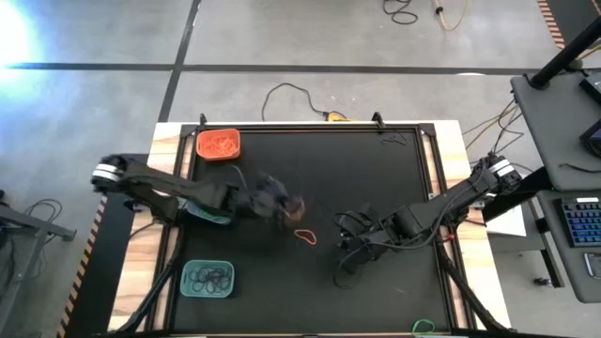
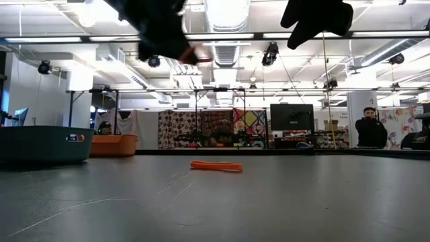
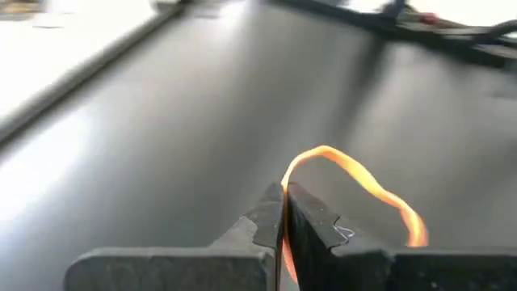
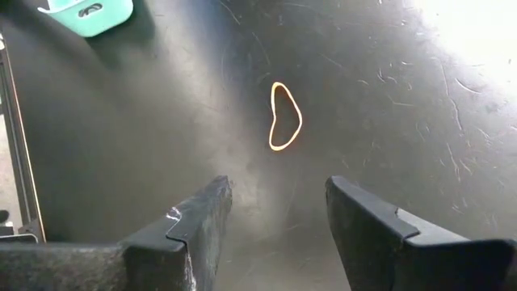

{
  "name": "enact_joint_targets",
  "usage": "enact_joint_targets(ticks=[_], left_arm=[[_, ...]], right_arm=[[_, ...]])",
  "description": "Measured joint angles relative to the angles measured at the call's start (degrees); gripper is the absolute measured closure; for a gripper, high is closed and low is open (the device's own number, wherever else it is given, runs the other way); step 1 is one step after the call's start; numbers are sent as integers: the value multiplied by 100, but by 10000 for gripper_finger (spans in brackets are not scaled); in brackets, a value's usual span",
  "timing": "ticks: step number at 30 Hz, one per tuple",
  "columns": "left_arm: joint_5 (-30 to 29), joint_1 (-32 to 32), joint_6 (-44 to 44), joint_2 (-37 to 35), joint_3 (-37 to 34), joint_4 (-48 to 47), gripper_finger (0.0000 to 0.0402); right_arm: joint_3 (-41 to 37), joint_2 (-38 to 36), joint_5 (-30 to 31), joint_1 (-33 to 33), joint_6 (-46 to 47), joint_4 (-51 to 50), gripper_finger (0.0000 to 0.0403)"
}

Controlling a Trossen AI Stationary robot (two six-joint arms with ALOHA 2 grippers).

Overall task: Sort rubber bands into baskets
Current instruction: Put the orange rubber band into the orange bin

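Observation:
My left gripper [image 3: 283, 202] is shut on an orange rubber band [image 3: 355, 178] and hangs high over the middle of the mat [image 1: 291, 207]. A second orange rubber band [image 4: 284, 117] lies flat on the mat [image 1: 306, 236]. My right gripper [image 4: 279, 210] hovers open above the mat just right of that band. The orange basket [image 1: 218, 144], full of orange bands, stands at the far left. A teal basket [image 1: 208, 279] with black bands stands at the near left, and another teal basket [image 1: 211, 214] is half hidden under my left arm. My left gripper pinches the orange rubber band between its two fingertips at one end of the loop [image 3: 284, 190]. The rest of the loop sticks out past the fingers, slack and curved. The band is lifted clear of the mat [image 2: 201, 57].
The black mat [image 1: 376, 178] lies inside a wooden table frame. A green band [image 1: 424, 327] lies at the near right edge. Cables [image 1: 291, 94] run over the floor beyond the far edge. In the low view a person [image 2: 368, 128] stands far off in the room.

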Motion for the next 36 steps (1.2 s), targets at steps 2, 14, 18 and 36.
enact_joint_targets(ticks=[2,14,18,36], left_arm=[[-231,275,-17,-432,0,-700,401],[-381,3739,126,-1340,-37,-3425,401],[-310,4767,461,-1146,-55,-3484,401],[268,6206,532,596,-70,-3091,401]], right_arm=[[0,0,0,2,2,13,209],[325,-2,-2,2,76,52,209],[579,-2,-21,31,74,37,209],[1023,-2,22,497,651,35,209]])
